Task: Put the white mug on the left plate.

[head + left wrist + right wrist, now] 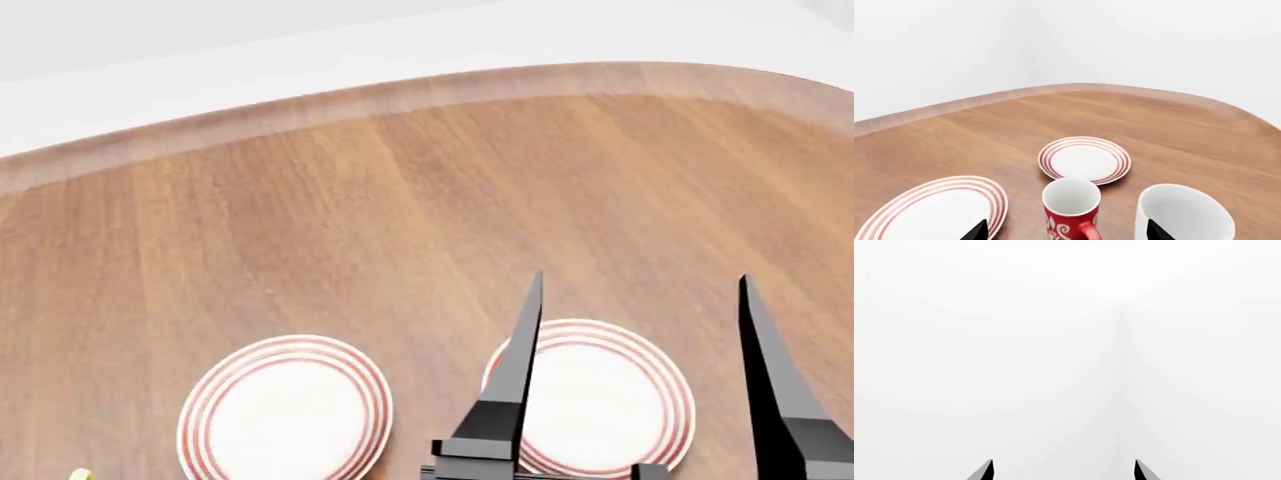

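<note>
The white mug (pixel 1184 212), large and white inside, stands on the wooden table (pixel 1187 135) in the left wrist view; its handle is hidden. It is out of the head view. The left plate (pixel 287 415), white with red rings, lies near the bottom of the head view. Two ringed plates show in the left wrist view, one near (pixel 934 210) and one farther (pixel 1084 160); I cannot tell which is the left one there. My left gripper (pixel 1067 231) is open and empty, in line with a red mug (pixel 1071 207); one fingertip overlaps the white mug. My right gripper (pixel 641 290) is open, empty and raised.
The right plate (pixel 594 395) lies behind my right gripper's fingers (pixel 527 330) in the head view. The red mug with white swirls stands beside the white mug. A small yellow bit (pixel 80 474) shows at the bottom edge. The right wrist view shows only white walls past its open gripper (pixel 1063 470).
</note>
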Tool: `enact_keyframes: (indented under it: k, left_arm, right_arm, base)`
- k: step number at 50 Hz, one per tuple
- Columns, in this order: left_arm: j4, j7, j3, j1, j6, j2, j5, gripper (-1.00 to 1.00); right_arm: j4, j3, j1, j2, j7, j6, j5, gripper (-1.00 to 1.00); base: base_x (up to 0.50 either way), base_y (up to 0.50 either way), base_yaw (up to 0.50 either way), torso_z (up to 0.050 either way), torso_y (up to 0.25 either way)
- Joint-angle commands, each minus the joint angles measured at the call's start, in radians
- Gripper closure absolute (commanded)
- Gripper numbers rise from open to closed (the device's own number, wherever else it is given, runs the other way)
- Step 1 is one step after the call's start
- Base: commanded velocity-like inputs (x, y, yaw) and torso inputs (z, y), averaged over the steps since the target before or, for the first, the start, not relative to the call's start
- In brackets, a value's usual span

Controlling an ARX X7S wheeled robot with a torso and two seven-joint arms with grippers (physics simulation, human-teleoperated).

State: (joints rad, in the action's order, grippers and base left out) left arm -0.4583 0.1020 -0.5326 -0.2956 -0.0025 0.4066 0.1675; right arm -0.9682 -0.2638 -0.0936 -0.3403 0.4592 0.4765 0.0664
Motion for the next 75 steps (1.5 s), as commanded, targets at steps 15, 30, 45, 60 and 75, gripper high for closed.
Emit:
enact_keyframes:
  k: [15, 30, 45, 60, 75]
  left_arm:
    - [0.049, -0.029, -0.061, -0.06, 0.051, -0.008, -0.079, -1.0]
    - [0.095, -0.047, -0.128, -0.012, 0.045, -0.021, -0.182, -1.0]
    - [0.113, -0.079, -0.18, 0.029, -0.036, -0.07, -0.171, -1.0]
    - [0.135, -0.073, -0.192, 0.001, -0.095, -0.12, -0.093, -1.0]
    - [0.272, -0.058, -0.188, 0.032, -0.083, -0.154, -0.082, -1.0]
  right_arm:
    - [-0.005, 0.012, -0.008, 0.008, -0.014, 0.013, -0.005, -1.0]
    - [-0.006, 0.012, -0.008, 0.001, -0.008, 0.013, 0.001, -1.0]
    - [-0.002, 0.011, -0.009, -0.004, -0.001, 0.011, 0.009, -1.0]
    - [-0.001, 0.004, -0.011, -0.01, 0.003, 0.004, 0.013, -1.0]
    - [-0.004, -0.003, -0.014, -0.015, 0.009, 0.007, 0.016, -1.0]
  base:
    - [0.0, 0.0, 0.0, 0.0, 0.0]
    - [0.0, 0.0, 0.0, 0.0, 0.0]
    - [0.0, 0.0, 0.0, 0.0, 0.0]
    - [0.0, 0.0, 0.0, 0.0, 0.0]
    - [0.0, 0.0, 0.0, 0.0, 0.0]
